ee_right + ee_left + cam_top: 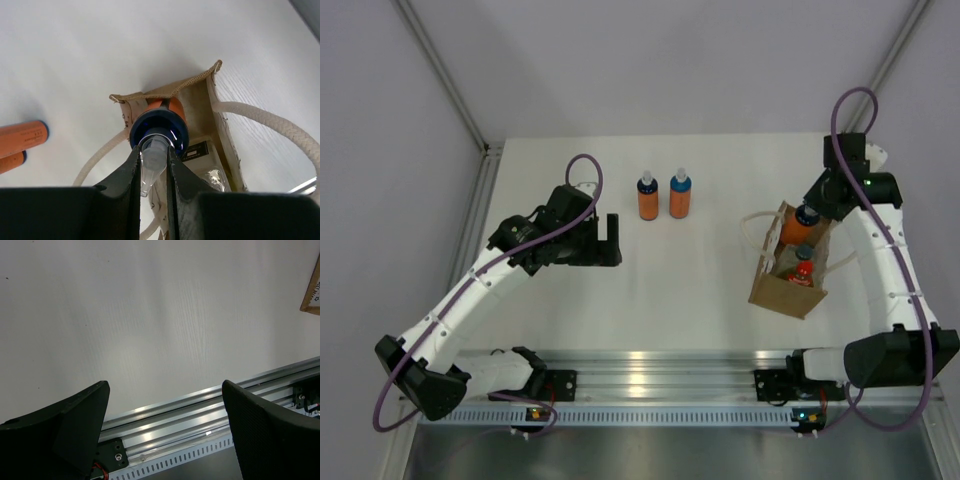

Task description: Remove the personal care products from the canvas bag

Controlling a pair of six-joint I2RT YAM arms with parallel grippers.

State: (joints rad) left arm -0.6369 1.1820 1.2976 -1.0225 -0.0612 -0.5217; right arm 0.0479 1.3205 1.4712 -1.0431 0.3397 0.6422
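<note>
Fingers of the right claw are pinched tight on the clear nozzle of a blue-capped bottle. It sits in the mouth of the bag, its orange body mostly hidden by cap and canvas. A dark label inside the bag carries print too fine to read, and a shiny clear item just below it cannot be made out. From above, a red-capped bottle shows deeper in the bag. White handles loop out, one cut off by the frame edge. Well apart from the bag, a dark-capped bottle and a light-blue-capped bottle stand side by side, with no writing legible. The left claw hangs spread wide and empty over the table.
</note>
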